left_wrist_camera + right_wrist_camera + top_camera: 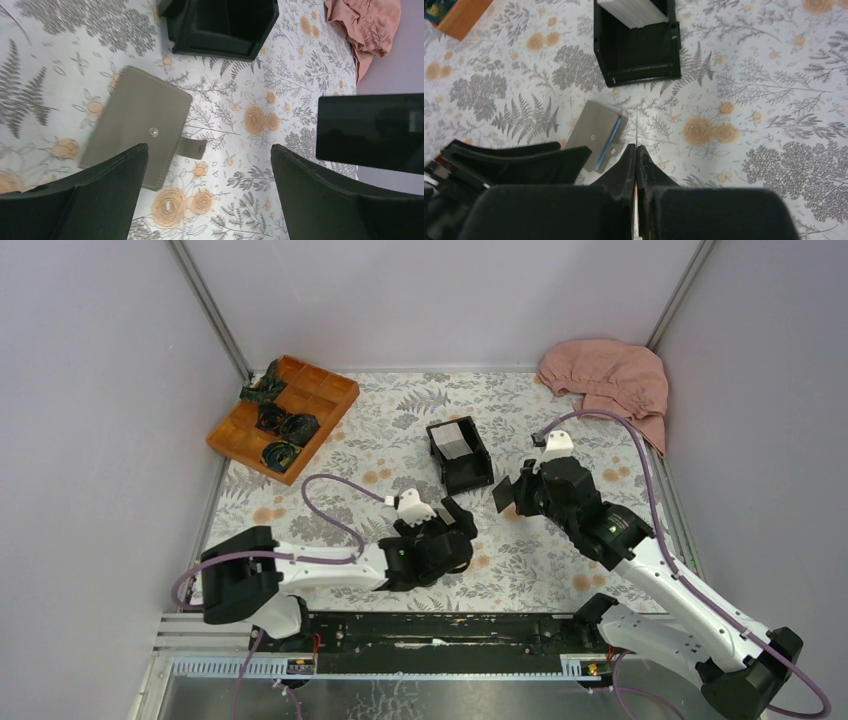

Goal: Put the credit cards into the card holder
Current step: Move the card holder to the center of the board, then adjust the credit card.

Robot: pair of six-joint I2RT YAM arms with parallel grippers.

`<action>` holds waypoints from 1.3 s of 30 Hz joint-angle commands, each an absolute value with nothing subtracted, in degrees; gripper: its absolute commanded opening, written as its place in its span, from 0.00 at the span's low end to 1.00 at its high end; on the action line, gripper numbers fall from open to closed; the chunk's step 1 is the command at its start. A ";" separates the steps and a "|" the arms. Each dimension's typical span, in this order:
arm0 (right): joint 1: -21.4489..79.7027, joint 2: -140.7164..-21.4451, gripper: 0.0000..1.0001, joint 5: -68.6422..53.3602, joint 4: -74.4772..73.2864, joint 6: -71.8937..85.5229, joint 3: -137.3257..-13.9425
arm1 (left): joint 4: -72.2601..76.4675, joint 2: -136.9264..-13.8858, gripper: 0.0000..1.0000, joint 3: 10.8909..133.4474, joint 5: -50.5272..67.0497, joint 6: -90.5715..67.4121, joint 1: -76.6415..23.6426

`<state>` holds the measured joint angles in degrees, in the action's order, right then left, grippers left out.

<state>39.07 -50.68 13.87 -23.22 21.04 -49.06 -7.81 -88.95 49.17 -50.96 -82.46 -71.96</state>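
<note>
The grey card holder lies closed on the floral cloth, snap tab to its right; the right wrist view shows a blue edge on the card holder. My left gripper hangs open over its near end; in the top view the left gripper hides it. The white stack of credit cards stands in a black box. My right gripper is shut on one thin card, seen edge-on, held above the cloth right of the holder. That card looks dark in the left wrist view.
An orange compartment tray with dark items sits at the back left. A pink cloth lies bunched at the back right corner. The black box stands just beyond the holder. Grey walls close in both sides.
</note>
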 commanded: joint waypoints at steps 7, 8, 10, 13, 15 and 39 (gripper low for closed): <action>39.81 -46.21 0.00 -5.00 -26.95 22.54 -51.57 | 45.62 -62.18 1.00 19.10 -37.42 -35.51 -72.03; 39.80 -45.82 0.00 -7.15 -26.35 23.05 -51.25 | 47.60 -59.96 1.00 17.44 -33.17 -32.07 -71.68; 39.81 -46.10 0.00 -11.18 -25.62 23.50 -51.07 | 44.35 -57.26 1.00 18.01 -26.78 -26.36 -71.39; 39.81 -47.09 0.00 -16.89 -24.10 24.08 -50.91 | 39.24 -56.52 1.00 21.07 -18.77 -22.20 -71.33; 39.83 -47.82 0.00 -19.37 -23.66 24.41 -50.94 | 36.22 -56.30 1.00 22.38 -15.61 -20.98 -71.20; 39.81 -53.27 0.00 -34.02 -18.63 25.07 -48.99 | 32.64 -57.95 0.84 22.61 25.30 -27.96 -49.96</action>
